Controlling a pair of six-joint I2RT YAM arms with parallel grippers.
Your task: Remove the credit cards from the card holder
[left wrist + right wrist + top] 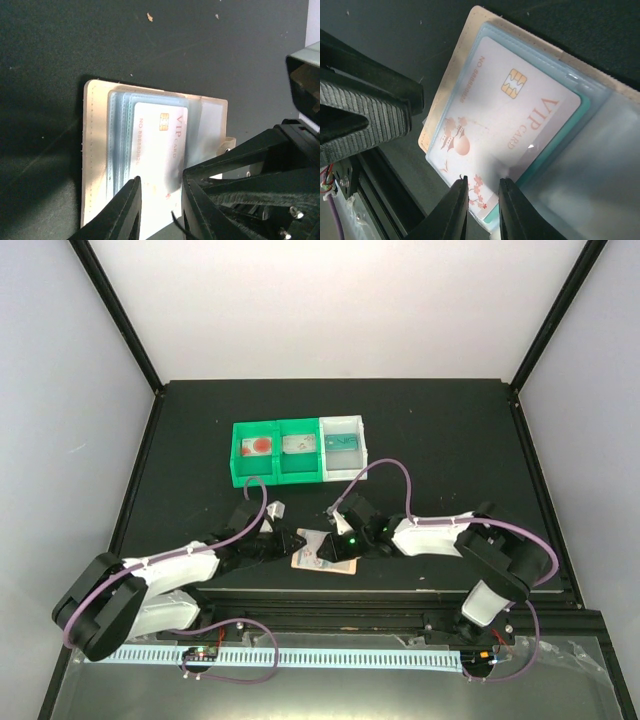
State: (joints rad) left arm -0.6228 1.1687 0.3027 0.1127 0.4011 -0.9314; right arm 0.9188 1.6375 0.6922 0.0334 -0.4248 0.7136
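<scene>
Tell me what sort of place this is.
Probably a robot test cell in a lab: a black table boxed in by white walls, with left arm and right arm bolted at its near edge.

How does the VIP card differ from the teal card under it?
The VIP card is white with a gold chip and orange lettering; the teal card is blue-green. The VIP card lies on top, face visible; the teal card shows only an edge strip beneath. Both sit in the clear sleeves of the open card holder.
</scene>
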